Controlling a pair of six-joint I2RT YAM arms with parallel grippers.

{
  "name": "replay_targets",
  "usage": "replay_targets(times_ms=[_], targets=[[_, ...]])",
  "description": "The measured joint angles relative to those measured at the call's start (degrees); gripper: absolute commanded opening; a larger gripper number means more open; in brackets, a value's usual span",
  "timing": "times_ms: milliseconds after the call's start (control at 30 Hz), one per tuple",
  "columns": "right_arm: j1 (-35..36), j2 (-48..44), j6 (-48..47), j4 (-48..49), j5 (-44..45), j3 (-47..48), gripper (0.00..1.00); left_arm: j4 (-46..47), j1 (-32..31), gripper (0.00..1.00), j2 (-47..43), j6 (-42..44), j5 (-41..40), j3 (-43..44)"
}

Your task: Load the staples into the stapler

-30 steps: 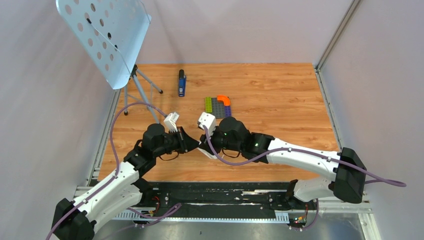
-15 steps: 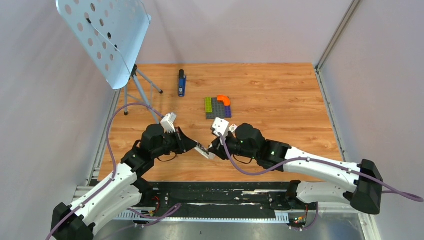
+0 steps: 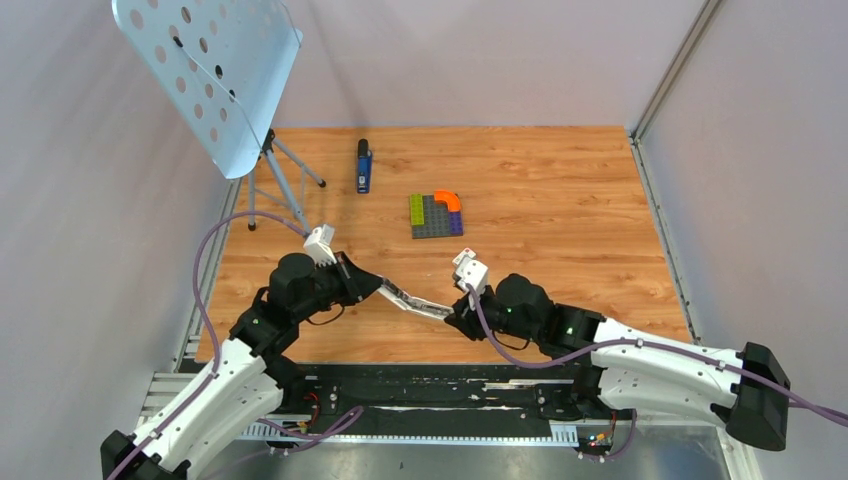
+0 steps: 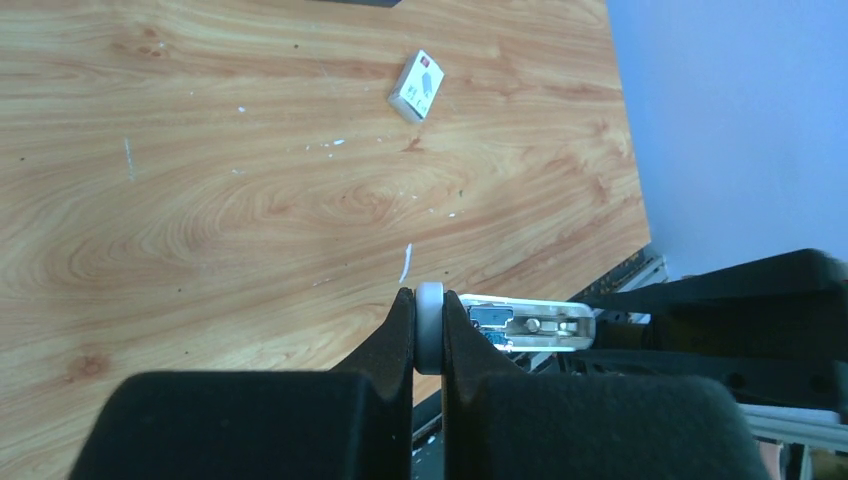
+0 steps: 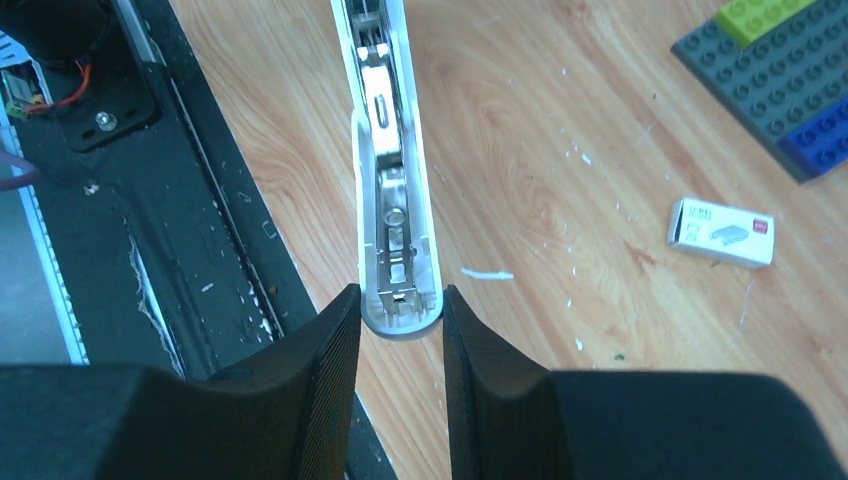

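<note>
Wooden table (image 3: 560,200), two claws sharing one white bar (image 3: 412,300).
A pale-blue music stand (image 3: 210,70) stands at the far left corner. The left claw (image 4: 428,320) is clenched on one end of the bar and the right claw (image 5: 400,300) grasps the other. The block plate (image 3: 435,214) sits mid-table. The blue tool (image 3: 364,167) lies untouched at the far side near the stand, and the little white staple box (image 5: 721,232) lies on the wood near the right claw.
</note>
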Motion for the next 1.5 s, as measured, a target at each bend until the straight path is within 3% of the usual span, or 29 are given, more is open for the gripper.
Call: replay_targets(times_ms=[367,633,1000,1100,1367,1500], targets=[[0.0,-3.3,2.67,3.78,2.93,-4.15,0.26,0.74,0.11,0.0,-1.88,-2.16,-0.5,0.0],[0.0,-4.26,4.02,3.52,3.67,-4.63,0.59,1.44,0.15,0.0,-2.58,-2.43,-1.16,-0.28],[0.0,-0.39,-0.13,-1.09,3.34,4.94,0.76,2.14,0.15,0.0,-1.38,-0.33,-1.27,-0.26],[0.0,3.69,-2.62,-1.01,2.27,9.25,0.74,2.12,0.15,0.0,-1.11,-0.09,-1.2,-0.26],[0.0,16.41,-10.88,-0.28,-0.81,16.83,0.56,2.12,0.17,0.0,-0.96,0.09,-0.31,-0.26],[0.0,22.34,-14.03,-0.42,-2.19,19.5,0.54,2.12,0.17,0.0,-0.96,0.07,0.66,-0.26]])
